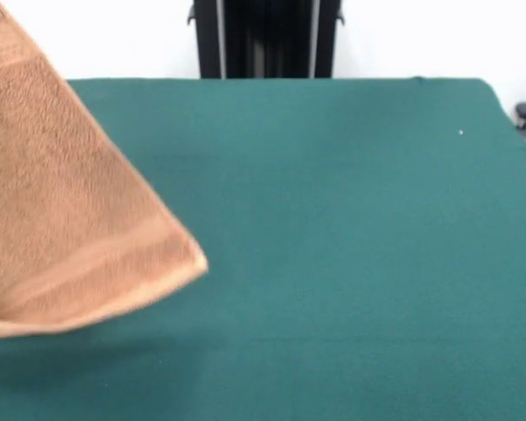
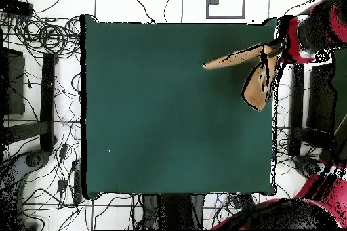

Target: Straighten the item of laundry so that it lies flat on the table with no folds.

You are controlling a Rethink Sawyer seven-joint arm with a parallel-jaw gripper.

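- Over the table's right edge in the overhead view, the gripper (image 2: 276, 51) is clamped on the towel (image 2: 256, 82), at the end of the red and black arm (image 2: 313, 30).
- Towel hangs lifted, in two tan-orange flaps, one reaching toward the table's middle.
- From the front, the towel (image 1: 61, 202) fills the left side, its flat band near the lower edge.
- Green table (image 1: 333, 263) lies beneath; the pedestal (image 1: 267, 39) stands at its far side.

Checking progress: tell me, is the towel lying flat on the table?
No, the towel hangs in the air above the table, held up at its edge.
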